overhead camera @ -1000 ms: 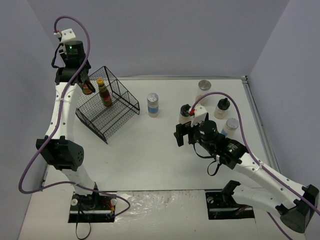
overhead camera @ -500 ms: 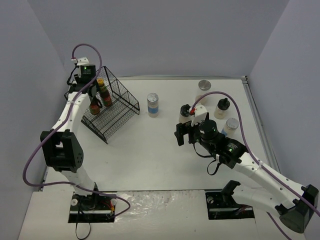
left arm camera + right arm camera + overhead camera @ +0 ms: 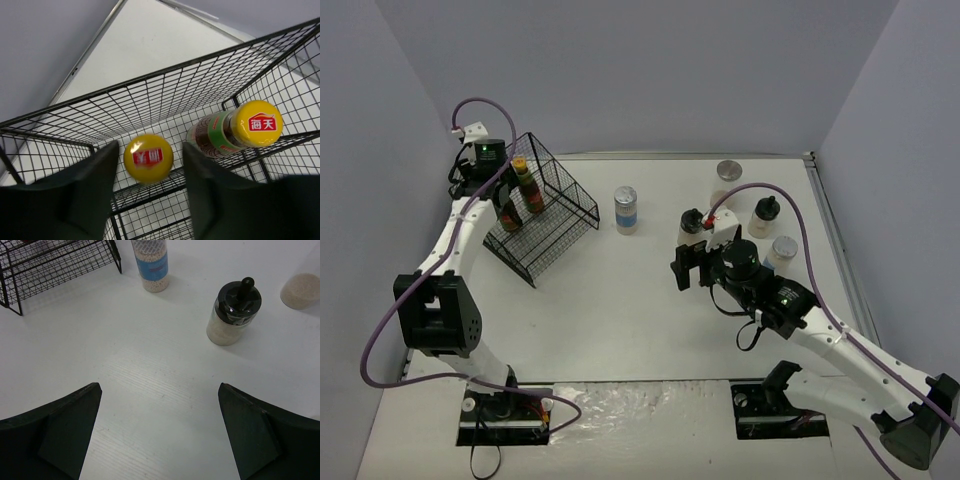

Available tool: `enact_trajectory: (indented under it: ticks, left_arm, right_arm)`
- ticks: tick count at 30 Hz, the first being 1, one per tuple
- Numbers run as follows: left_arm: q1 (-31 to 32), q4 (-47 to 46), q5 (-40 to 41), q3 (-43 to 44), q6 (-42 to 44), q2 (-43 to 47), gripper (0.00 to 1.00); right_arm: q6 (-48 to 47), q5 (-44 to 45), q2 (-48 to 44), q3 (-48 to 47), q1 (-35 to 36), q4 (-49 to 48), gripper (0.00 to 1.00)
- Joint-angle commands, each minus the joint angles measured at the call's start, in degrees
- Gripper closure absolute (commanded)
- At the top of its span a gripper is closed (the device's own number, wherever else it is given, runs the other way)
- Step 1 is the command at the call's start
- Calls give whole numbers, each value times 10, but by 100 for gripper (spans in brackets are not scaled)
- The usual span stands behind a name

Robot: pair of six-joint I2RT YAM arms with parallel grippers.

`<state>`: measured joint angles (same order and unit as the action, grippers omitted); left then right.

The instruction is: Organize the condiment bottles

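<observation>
Between the fingers of the left gripper (image 3: 150, 146) stands a dark red sauce bottle with a round yellow plastic cap (image 3: 148, 159), down inside the black wire basket (image 3: 165, 95). One second ago this gripper carried the bottle above the basket's far rim. Half a second ago it was lowered among the wires. Now the cap sits level with its neighbour's. A thin gap shows on each side of the cap and the fingers' contact with the body below is hidden, so whether the bottle is grasped or released cannot be told. Just right of that gripper, a second dark red bottle with yellow cap and green label (image 3: 252, 123) stands close beside the first. Basket wires close in on both sides of the fingers.

The right gripper (image 3: 159, 386) is unchanged across the frames: fingers spread wide, nothing between them, above the white table (image 3: 150, 370). Ahead and right of it stands a clear shaker of pale grains with a black knobbed cap (image 3: 233, 315). Ahead and left, well apart, is a tall cylindrical jar with a blue label (image 3: 150, 262). Off to its right, in the top view, are a second black-capped shaker (image 3: 765, 215), a silver-lidded jar (image 3: 728, 178) and a white-lidded jar (image 3: 782, 250).
</observation>
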<state>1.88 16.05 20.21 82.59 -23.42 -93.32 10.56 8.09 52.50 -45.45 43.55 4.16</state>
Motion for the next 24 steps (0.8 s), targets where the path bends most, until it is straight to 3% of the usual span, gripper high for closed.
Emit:
enact_trajectory:
  ticks: [1, 7, 11, 18, 24]
  left_arm:
    - [-7, -37, 19, 25, -16, 68, 36]
    - [-7, 20, -10, 54, -16, 100, 6]
    - [-7, 94, -85, 79, -15, 131, 3]
    - [-2, 186, -288, 56, 0, 182, 3]
    - [68, 197, -333, -13, 34, 218, 3]
  right_arm:
    - [13, 24, -9, -15, -5, -26, 0]
    - [49, 88, 8, -32, -33, 9, 0]
    - [62, 66, 40, -44, -110, 16, 0]
    - [64, 29, 116, -93, -163, 15, 0]
    - [72, 38, 136, -114, -202, 16, 0]
